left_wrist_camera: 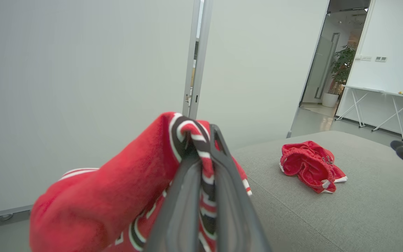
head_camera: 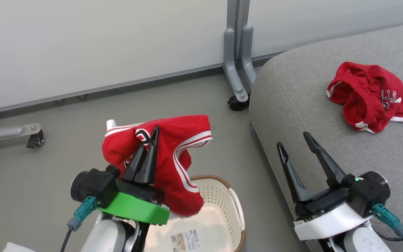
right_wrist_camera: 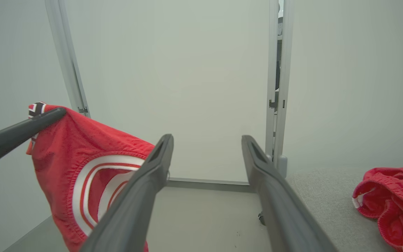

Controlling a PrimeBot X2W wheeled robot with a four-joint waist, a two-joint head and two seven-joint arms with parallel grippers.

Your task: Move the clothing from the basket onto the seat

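Observation:
My left gripper (head_camera: 152,134) is shut on a red garment (head_camera: 173,154) with white stripes, which hangs from the fingers above the cream basket (head_camera: 234,203). The left wrist view shows its striped band pinched between my shut fingers (left_wrist_camera: 201,143), the red cloth (left_wrist_camera: 117,182) drooping to the left. A second red garment (head_camera: 373,96) with dark lettering lies crumpled on the grey seat (head_camera: 310,105). My right gripper (head_camera: 293,139) stands open over the seat's near edge with nothing in it. In the right wrist view the open fingers (right_wrist_camera: 207,138) frame the wall, with the held garment (right_wrist_camera: 82,157) to the left.
Pale partition panels stand behind, their grey caster feet (head_camera: 238,94) close to the seat's corner and another (head_camera: 33,134) at far left. Grey floor lies between the basket and the wall. A paper label (head_camera: 185,241) lies in the basket's bottom.

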